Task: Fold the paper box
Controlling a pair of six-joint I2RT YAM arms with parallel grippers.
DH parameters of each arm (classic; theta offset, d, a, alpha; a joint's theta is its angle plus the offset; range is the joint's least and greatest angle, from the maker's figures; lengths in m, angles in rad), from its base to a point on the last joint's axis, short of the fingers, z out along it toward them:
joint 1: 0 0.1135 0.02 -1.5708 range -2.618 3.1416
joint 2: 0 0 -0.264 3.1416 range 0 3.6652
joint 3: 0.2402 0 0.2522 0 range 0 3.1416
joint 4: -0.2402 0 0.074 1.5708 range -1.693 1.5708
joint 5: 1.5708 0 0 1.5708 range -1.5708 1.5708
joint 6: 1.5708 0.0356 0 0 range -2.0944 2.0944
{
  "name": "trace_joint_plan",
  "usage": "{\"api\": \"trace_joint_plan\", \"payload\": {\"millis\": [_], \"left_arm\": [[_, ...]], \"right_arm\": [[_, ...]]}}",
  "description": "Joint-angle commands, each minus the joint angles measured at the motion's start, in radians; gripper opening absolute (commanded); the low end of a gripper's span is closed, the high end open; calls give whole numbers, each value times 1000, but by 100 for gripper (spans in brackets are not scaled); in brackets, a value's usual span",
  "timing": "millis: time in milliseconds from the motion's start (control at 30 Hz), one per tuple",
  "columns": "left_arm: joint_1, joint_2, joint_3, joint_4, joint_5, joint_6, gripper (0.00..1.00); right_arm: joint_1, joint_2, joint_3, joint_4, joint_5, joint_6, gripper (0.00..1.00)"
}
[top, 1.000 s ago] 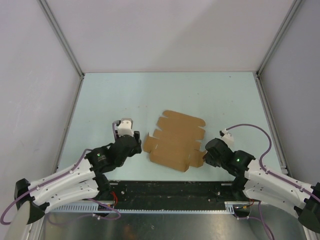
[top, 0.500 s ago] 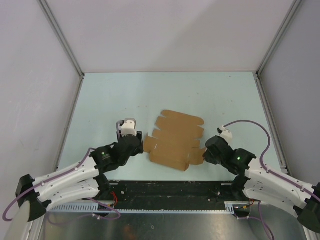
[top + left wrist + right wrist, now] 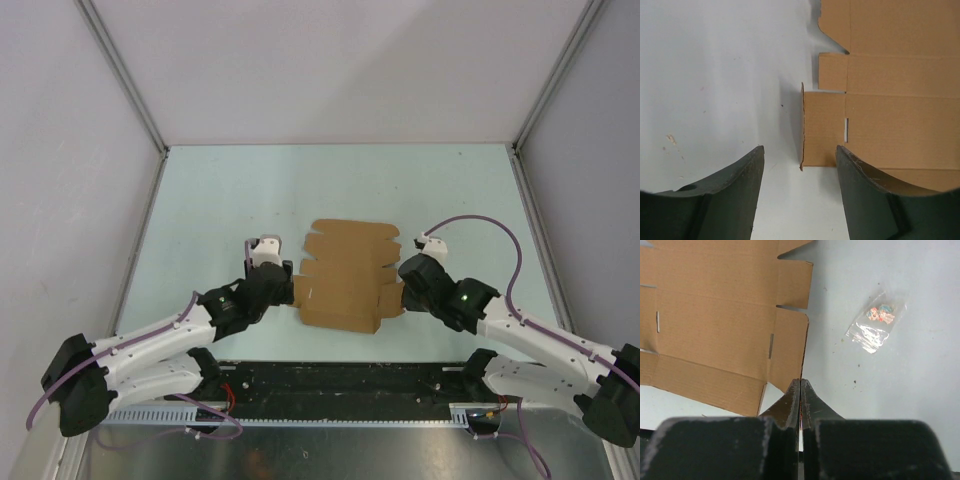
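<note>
We find no text, label, brand, number or sign that we can read in any of the views. The paper box (image 3: 345, 275) shows only plain brown cardboard on the faces we see. The small coloured marks inside the small clear plastic bag (image 3: 875, 322) are too tiny and blurred for us to tell whether they are writing.

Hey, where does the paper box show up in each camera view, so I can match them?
Top external: paper box, centre of the table.
Left wrist: paper box fills the upper right.
Right wrist: paper box fills the upper left.
Shared landmark: the pale table under it.
</note>
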Motion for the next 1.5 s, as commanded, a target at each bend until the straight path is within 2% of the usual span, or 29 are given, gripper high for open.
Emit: {"api": "trace_joint_plan", "payload": {"millis": [0, 433, 867, 1100, 1400, 1467], "left_arm": [[9, 11, -28, 76, 46, 1, 64], [14, 39, -95, 141, 70, -25, 62], [14, -24, -155, 161, 90, -52, 59], [15, -19, -166, 201, 130, -40, 58], [12, 122, -121, 211, 150, -40, 56], [12, 154, -120, 211, 159, -48, 52]], "right_arm": [[0, 59, 83, 42, 21, -113, 0], [83, 274, 223, 71, 64, -179, 0], [237, 524, 409, 17, 238, -179, 0], [280, 578, 447, 43, 243, -176, 0], [292, 585, 455, 71, 248, -163, 0], [298, 582, 455, 74, 252, -160, 0]]}}
